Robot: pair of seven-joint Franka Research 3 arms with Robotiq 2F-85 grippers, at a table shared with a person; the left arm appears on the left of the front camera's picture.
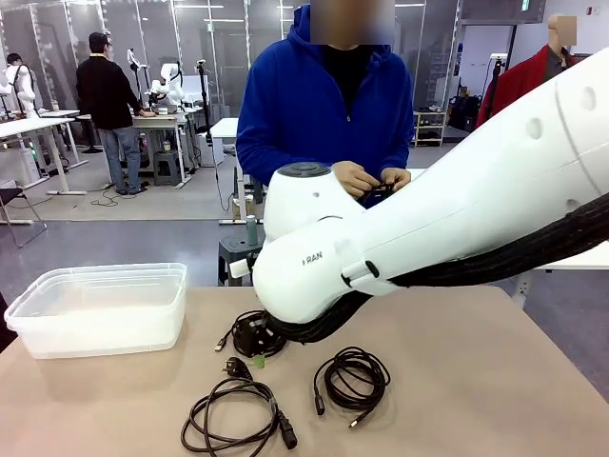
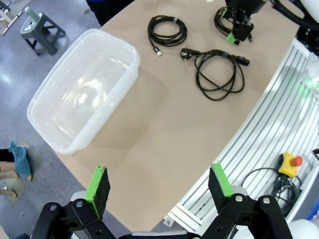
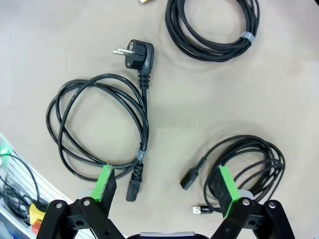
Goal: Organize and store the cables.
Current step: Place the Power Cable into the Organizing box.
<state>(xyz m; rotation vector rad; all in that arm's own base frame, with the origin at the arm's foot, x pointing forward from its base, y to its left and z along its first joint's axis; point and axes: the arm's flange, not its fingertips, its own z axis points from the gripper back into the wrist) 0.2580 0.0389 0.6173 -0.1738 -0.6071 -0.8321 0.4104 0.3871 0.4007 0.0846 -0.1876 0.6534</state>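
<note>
Three black cables lie on the tan table. The thick power cord (image 1: 233,419) (image 3: 99,124) (image 2: 219,72) is loosely looped, with its plug (image 3: 137,54) free. A tied coil (image 3: 214,27) (image 2: 167,31) lies beyond it, and a thinner coil (image 3: 249,164) (image 1: 352,376) lies beside it. My right gripper (image 3: 167,185) (image 1: 255,343) (image 2: 238,30) hovers open above them. One pad hangs over the power cord's socket end and the other over the thin coil's edge. My left gripper (image 2: 158,186) is open, high over the table's near edge. The person's hands (image 1: 366,179) hold another cable.
An empty clear plastic bin (image 1: 100,307) (image 2: 84,89) stands at the table's left. My right arm (image 1: 428,238) reaches across the middle from the right. An aluminium rail with an emergency stop button (image 2: 290,164) borders the robot's side of the table.
</note>
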